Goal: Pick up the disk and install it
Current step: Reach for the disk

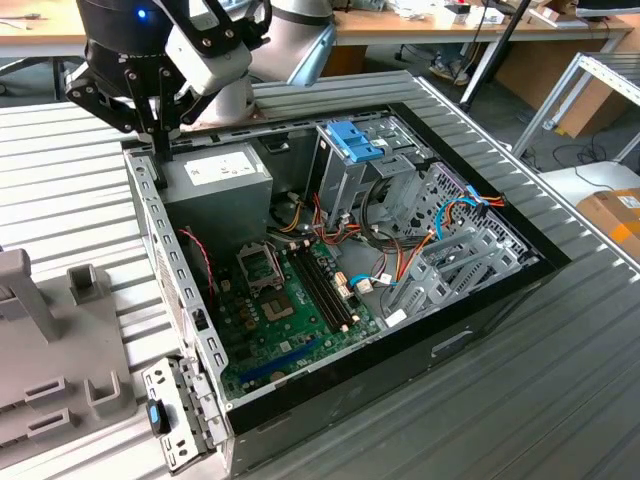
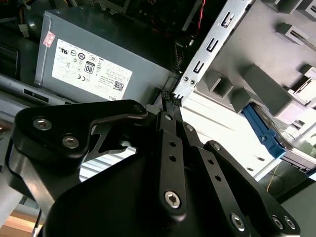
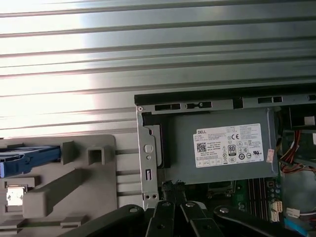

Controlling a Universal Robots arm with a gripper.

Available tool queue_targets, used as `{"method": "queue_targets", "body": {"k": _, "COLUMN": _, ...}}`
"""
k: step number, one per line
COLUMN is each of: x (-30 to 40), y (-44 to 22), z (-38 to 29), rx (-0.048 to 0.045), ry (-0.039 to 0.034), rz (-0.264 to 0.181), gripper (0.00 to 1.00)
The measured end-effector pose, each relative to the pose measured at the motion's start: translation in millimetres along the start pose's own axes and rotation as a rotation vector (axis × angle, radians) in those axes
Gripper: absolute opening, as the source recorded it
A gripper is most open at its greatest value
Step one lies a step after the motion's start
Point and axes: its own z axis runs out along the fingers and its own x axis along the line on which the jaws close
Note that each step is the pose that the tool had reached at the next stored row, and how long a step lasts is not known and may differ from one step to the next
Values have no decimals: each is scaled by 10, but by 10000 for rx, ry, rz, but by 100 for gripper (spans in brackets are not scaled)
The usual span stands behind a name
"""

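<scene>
The disk (image 3: pixel 27 160) lies on the grey fixture (image 3: pixel 74 182) beside the computer case, showing its bright blue rail; the second wrist view has the disk (image 2: pixel 260 127) at the fixture's far side. My gripper (image 1: pixel 160 142) hangs over the case's back corner, above the metal side wall next to the power supply (image 1: pixel 215 180). In both wrist views the black fingers meet at their tips, the gripper (image 2: pixel 170 98) (image 3: pixel 173 187) shut with nothing between them. It stands well apart from the disk.
The open case (image 1: pixel 470 320) holds the motherboard (image 1: pixel 285 310), cables and a tall silver cage topped by a blue clip (image 1: pixel 352 140). A metal bracket with a blue latch (image 1: pixel 157 415) sits at the case's front corner. Ribbed metal table (image 1: pixel 560 400) surrounds everything.
</scene>
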Motion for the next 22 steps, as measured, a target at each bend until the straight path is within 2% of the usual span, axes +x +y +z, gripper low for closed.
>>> {"method": "queue_targets", "body": {"k": 2, "x": 18, "y": -1, "z": 0, "rx": 0, "ry": 0, "rz": 0, "gripper": 11}}
{"method": "queue_targets", "body": {"k": 4, "x": 74, "y": -6, "z": -2, "rx": 0, "ry": 0, "rz": 0, "gripper": 11}}
{"method": "queue_targets", "body": {"k": 10, "x": 158, "y": -12, "z": -5, "rx": 0, "ry": 0, "rz": 0, "gripper": 11}}
{"method": "queue_targets", "body": {"k": 16, "x": 294, "y": -22, "z": -8, "rx": 0, "ry": 0, "rz": -1, "gripper": 11}}
{"method": "queue_targets", "body": {"k": 22, "x": 382, "y": -29, "z": -11, "rx": 0, "ry": 0, "rz": 0, "gripper": 11}}
